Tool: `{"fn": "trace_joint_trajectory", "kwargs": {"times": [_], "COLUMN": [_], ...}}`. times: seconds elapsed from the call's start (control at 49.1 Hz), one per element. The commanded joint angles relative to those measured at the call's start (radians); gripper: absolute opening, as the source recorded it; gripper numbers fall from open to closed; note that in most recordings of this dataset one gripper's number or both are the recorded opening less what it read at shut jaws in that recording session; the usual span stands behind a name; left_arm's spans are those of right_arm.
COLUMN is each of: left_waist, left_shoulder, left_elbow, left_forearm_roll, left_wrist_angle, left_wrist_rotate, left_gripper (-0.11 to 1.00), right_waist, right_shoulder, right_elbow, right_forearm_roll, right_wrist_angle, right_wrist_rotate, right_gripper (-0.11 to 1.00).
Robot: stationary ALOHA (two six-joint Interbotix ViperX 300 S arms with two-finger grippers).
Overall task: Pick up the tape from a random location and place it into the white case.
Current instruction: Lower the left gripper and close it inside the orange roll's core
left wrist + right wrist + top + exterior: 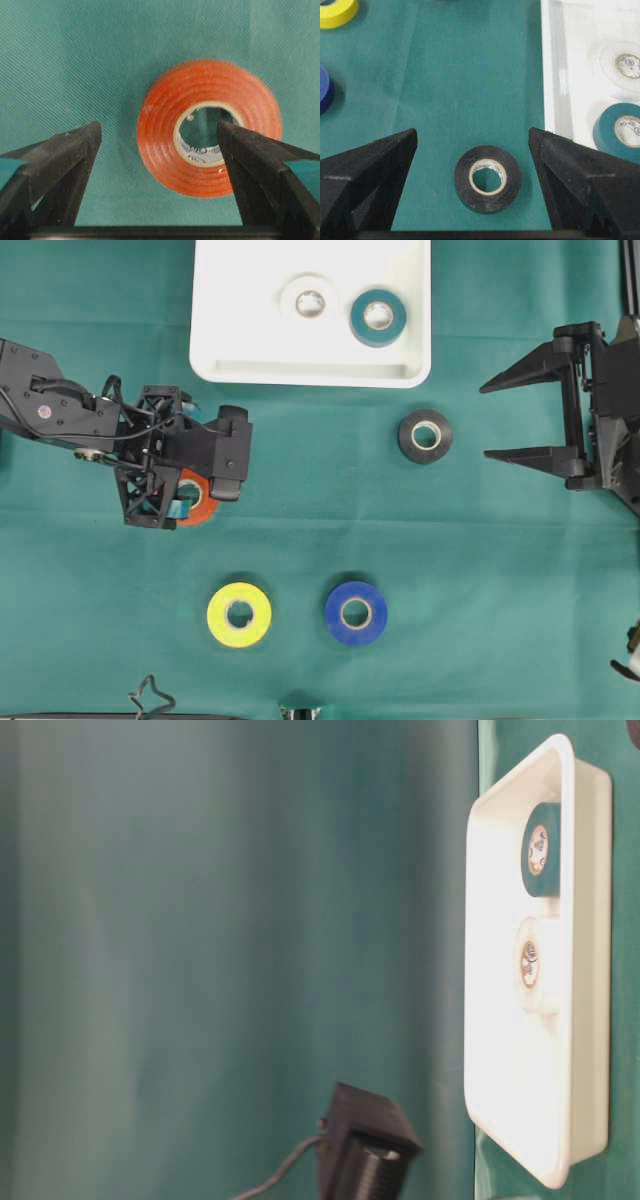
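Note:
An orange tape roll [200,80] lies flat on the green cloth, half hidden under my left gripper [185,495]. In the left wrist view that gripper [157,127] is open: one fingertip [235,145] shows over the roll's hole, the other stands on the cloth outside its rim. The white case [310,370] sits at the back with a white roll [308,302] and a teal roll [378,317] in it. My right gripper [485,421] is open at the right, empty, facing a black tape roll [425,436] that lies ahead of its fingers [487,178].
A yellow roll [239,615] and a blue roll [356,613] lie near the front edge. The case's long wall [552,75] runs just right of the black roll in the right wrist view. A black camera [365,1150] stands near the case [560,1150].

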Motion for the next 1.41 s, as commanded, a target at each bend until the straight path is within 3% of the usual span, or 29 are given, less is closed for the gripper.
{"fn": "trace_joint_trajectory", "kwargs": {"times": [0.0, 0.489, 0.55, 0.733, 0.774, 1.385], "left_waist": [0.0, 0.0, 0.0, 0.003, 0.003, -0.002], "left_shoulder": [-0.005, 0.006, 0.006, 0.005, 0.005, -0.025], "left_elbow": [0.002, 0.011, 0.009, 0.006, 0.006, -0.014], "left_forearm_roll": [0.003, 0.005, 0.005, 0.005, 0.005, -0.005], "left_wrist_angle": [-0.023, -0.058, -0.058, -0.058, -0.058, -0.025], "left_wrist_rotate": [0.0, 0.002, 0.003, 0.003, 0.003, -0.003], "left_gripper": [0.98, 0.94, 0.83, 0.29, 0.21, 0.21], "right_waist": [0.002, 0.002, 0.002, 0.002, 0.002, 0.002], "right_shoulder": [0.005, 0.008, 0.008, 0.009, 0.009, 0.009], "right_elbow": [-0.018, -0.018, -0.018, -0.018, -0.018, -0.023], "right_forearm_roll": [-0.002, -0.002, -0.002, -0.002, -0.002, -0.002], "right_wrist_angle": [-0.005, -0.008, -0.006, -0.005, -0.005, -0.003], "right_wrist_rotate": [-0.002, -0.002, 0.0, 0.002, 0.002, 0.002], "right_gripper": [0.87, 0.87, 0.87, 0.87, 0.87, 0.87]}}
